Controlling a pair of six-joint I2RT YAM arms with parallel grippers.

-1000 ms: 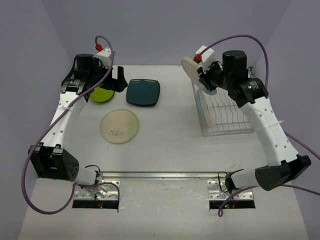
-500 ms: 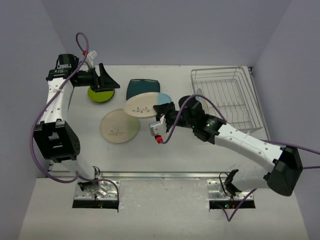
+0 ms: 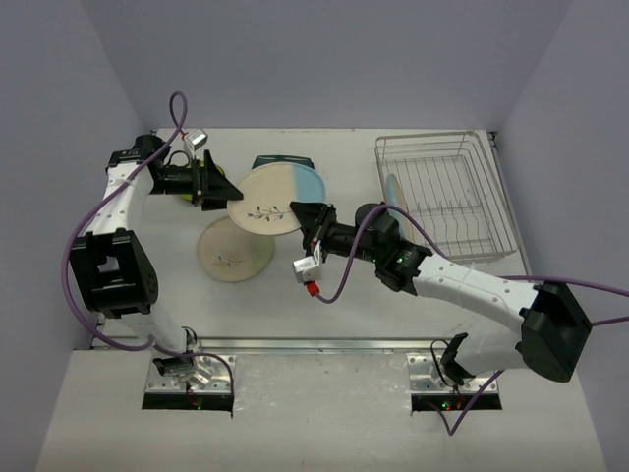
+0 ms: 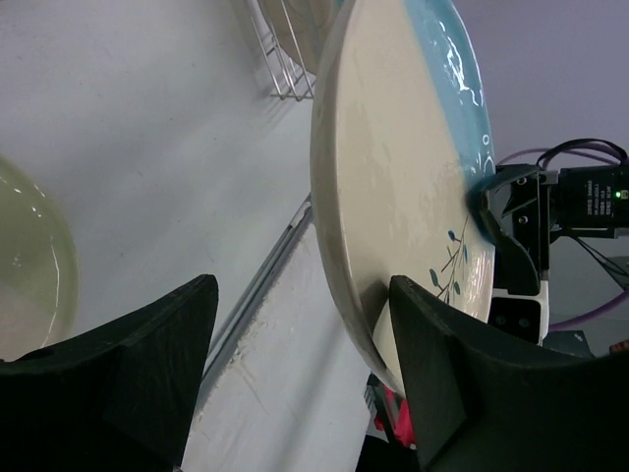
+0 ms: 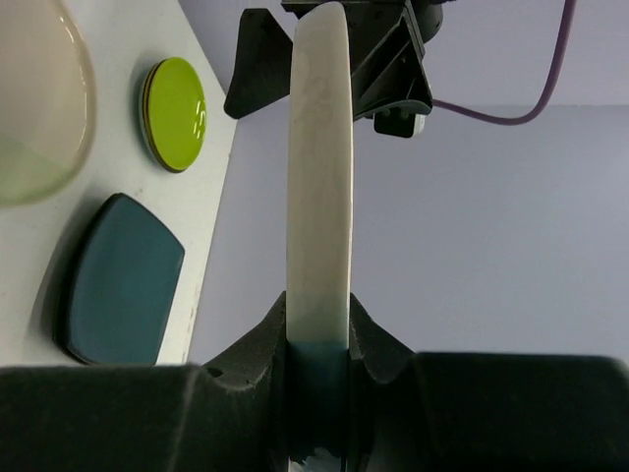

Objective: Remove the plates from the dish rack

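The cream-and-light-blue plate with a leaf sprig (image 3: pixel 271 199) hangs in the air over the table's left half. My right gripper (image 3: pixel 314 220) is shut on its blue edge, seen edge-on in the right wrist view (image 5: pixel 319 177) between the jaws (image 5: pixel 319 339). My left gripper (image 3: pixel 218 185) is open, and its jaws straddle the plate's opposite rim (image 4: pixel 393 177), the rim lying close against the right finger (image 4: pixel 432 374). The silver wire dish rack (image 3: pixel 462 147) stands at the right with one pale plate (image 3: pixel 393 193) upright in it.
A cream plate (image 3: pixel 236 252) lies flat below the held plate. A dark teal rounded-square plate (image 3: pixel 280 161) shows behind it, and a lime-green plate (image 5: pixel 175 113) lies under my left gripper. The table's far edge and the walls are close.
My right gripper has carried the sprig plate left and nearer. My left gripper has turned and now sits open around the plate's rim.
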